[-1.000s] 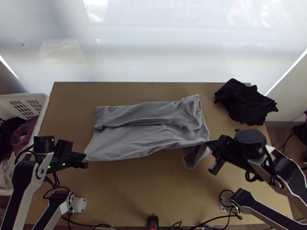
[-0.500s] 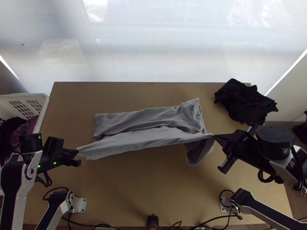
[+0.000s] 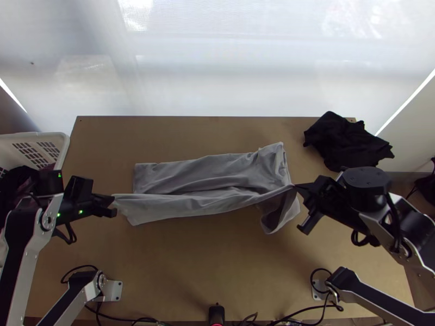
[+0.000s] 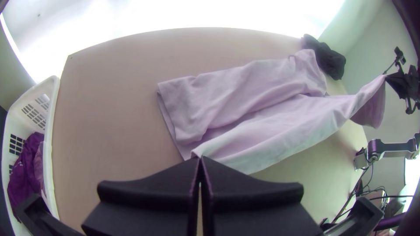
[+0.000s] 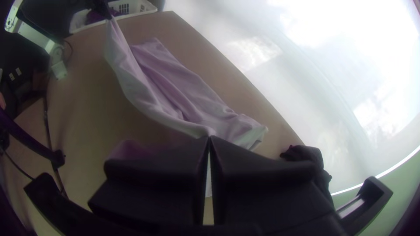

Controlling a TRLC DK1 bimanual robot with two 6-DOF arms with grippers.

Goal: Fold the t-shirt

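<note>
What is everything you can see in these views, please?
T-shirt: one, grey, mid-table, near edge raised
Bunched cloth: one heap, black, table's far right corner
Basket: one, white, left of table
Clothes: several, dark and purple, in basket
Table: one, light wood, centre
Backdrop: one, white, beyond table
Cables: several, black, near edge
Left arm, right arm: two, black and silver-grey, either side
Left end effector, right end effector: two, black, gripping T-shirt's near corners

**Held Taut at Two Near Corners**

Lies across the middle of the bench (image 3: 190, 271) as a long band of plain grey t-shirt (image 3: 212, 173), partly folded over itself, creased lengthwise; rises along the near edge, pinched at both ends, with a loose flap drooping near the right end.
</note>
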